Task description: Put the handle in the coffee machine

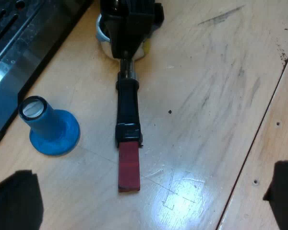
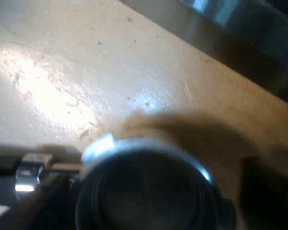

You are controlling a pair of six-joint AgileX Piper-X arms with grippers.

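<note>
While the holder (image 1: 128, 110) lies on the tabletop (image 1: 206, 96) near the machine (image 1: 19, 38), red end toward my released left hand (image 1: 151, 189), my right hand (image 1: 129, 28) sits over its basket, presumably to lift it, though I cannot tell whether it grips.

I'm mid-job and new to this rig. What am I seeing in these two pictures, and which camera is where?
Each camera rides on one robot wrist. The left wrist view looks down past my left gripper, open, onto a wooden table. There lies a metal holder with a dark, red-ended handle; a blue cone-shaped tamper stands beside the steel espresso machine. My right gripper sits over the holder's round end. The right wrist view shows that metal basket rim from close above. Whether the holder is gripped, I cannot tell.
</note>
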